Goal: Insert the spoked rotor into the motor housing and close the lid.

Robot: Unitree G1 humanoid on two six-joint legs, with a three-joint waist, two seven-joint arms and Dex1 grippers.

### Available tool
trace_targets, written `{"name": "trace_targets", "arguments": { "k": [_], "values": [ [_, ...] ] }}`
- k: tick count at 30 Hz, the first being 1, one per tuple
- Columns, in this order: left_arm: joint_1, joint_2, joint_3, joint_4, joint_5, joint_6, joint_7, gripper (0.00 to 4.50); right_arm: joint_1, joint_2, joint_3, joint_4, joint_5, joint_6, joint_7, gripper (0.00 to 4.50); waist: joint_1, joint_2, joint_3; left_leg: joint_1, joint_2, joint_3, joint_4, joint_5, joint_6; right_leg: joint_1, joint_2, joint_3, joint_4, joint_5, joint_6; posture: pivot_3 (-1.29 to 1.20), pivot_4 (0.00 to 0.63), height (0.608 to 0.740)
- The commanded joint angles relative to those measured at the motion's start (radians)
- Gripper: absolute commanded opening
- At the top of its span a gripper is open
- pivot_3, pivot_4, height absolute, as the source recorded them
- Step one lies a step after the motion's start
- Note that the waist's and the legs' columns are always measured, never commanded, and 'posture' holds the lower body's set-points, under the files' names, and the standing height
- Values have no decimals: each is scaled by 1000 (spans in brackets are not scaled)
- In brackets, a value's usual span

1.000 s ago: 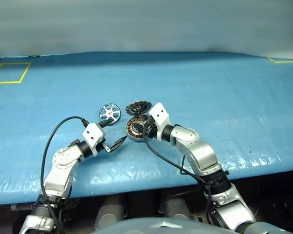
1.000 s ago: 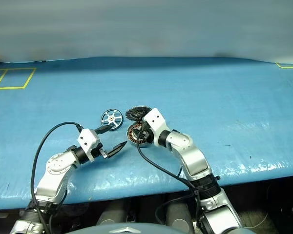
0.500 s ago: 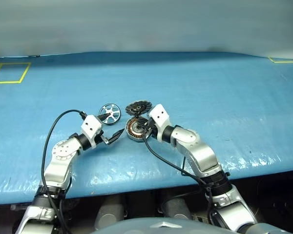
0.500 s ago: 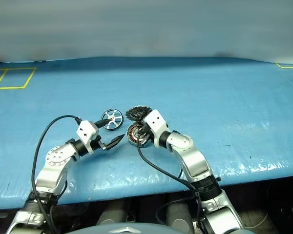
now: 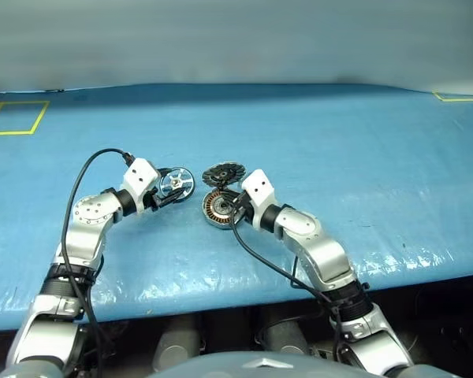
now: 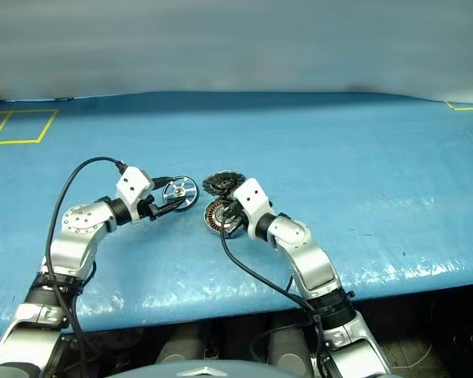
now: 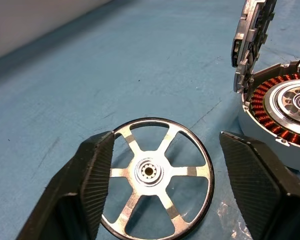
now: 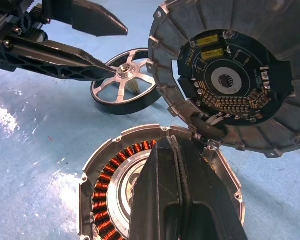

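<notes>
A big blue table (image 5: 339, 142) stretched out in front of the robot, and all the small parts sat close together near its middle. The right claw (image 8: 177, 165) had its two black fingers pressed flat together, with nothing between them, and it rested over the open motor housing (image 5: 217, 207). That housing lay right under the claw's tips, a round grey cup with a ring of copper-brown wire inside. Just past the claw, the lid (image 5: 223, 172) stood up on its edge, joined to the far side of the housing and tipped open, so its dark inner face with little parts showed. The left claw (image 7: 162, 187) was about half open, with one ribbed finger on each side of the spoked rotor (image 7: 157, 194). One finger looked to be touching the rim, and the other stood a little way off, so the rotor was not gripped. The rotor lay flat on the table between those fingers, just beside the housing, a small shiny wheel with six thin spokes. I would say the step in hand was picking up the rotor, and nothing had gone into the housing. The next move would call for the left claw to squeeze in on the thin rim until it held, then lift the wheel and carry it over to the housing. The right claw would need to get out of the way first, since it sat right over the hole where the wheel must go.
</notes>
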Motion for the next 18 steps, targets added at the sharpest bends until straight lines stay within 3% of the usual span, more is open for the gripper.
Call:
{"name": "trace_targets", "arguments": {
  "k": [1, 7, 18],
  "values": [
    [-71, 48, -27, 43, 43, -33, -66, 2532, -2, 20, -9, -34, -3, -34, -22, 0, 0, 0, 0, 0, 0, 0, 0, 0, 0, 0, 0, 0, 0, 0, 0, 0, 150, 740],
    [-227, 102, -97, 135, 107, -66, -197, 2532, 8, 67, 0, -32, -12, -78, -55, 0, 0, -1, 1, 0, 0, 0, -1, 1, -1, -1, 1, 1, 0, 0, 1, 0, 150, 740],
    [-506, 115, -245, 450, 267, -218, -389, 2532, 26, 119, 24, -20, -29, -137, -85, 0, -3, -3, 1, 0, -1, 2, -1, 1, 0, -1, 3, 6, 0, -1, 3, 0, 150, 740]
  ]
}}
